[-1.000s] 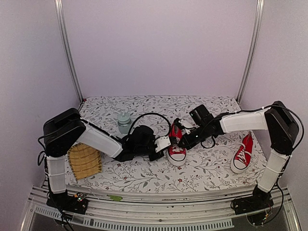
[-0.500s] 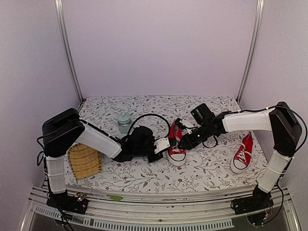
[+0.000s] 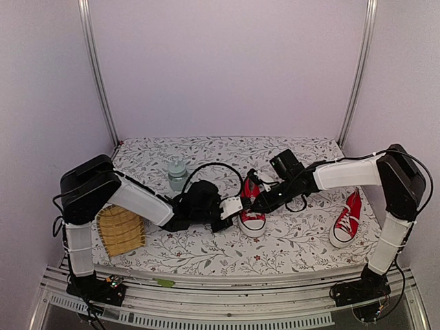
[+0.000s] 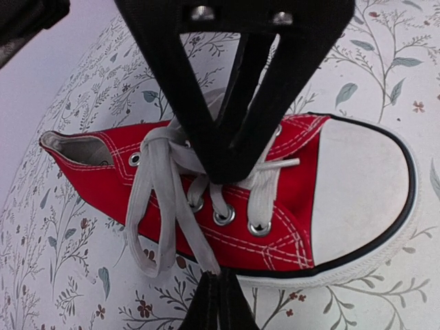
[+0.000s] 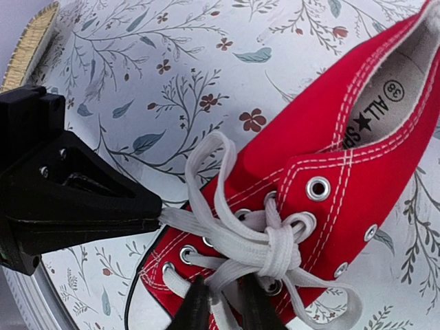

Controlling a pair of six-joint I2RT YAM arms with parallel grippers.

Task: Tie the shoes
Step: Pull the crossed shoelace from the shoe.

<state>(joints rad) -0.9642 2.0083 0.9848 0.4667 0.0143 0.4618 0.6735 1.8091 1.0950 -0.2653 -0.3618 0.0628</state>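
Note:
One red shoe (image 3: 252,220) lies mid-table, toe toward me, with a white knot (image 5: 278,251) at its laces. My left gripper (image 4: 216,283) is shut on the end of a lace strand (image 4: 185,234) beside the shoe's (image 4: 289,227) sole. The right wrist view shows that gripper (image 5: 155,216) holding the lace (image 5: 182,220) taut to the left. My right gripper (image 5: 223,299) hovers over the lacing just toe-ward of the knot. It stands open with lace strands between its fingers. The other shoe (image 3: 346,220) lies at the right, untouched.
A small pale bottle (image 3: 177,173) stands behind the left arm. A woven mat (image 3: 120,230) lies at the near left. A black cable (image 3: 213,165) loops over the left gripper beside the shoe.
My right gripper has gone from shut to open over the laces and shifted slightly. The left gripper has kept its hold on the lace in place.

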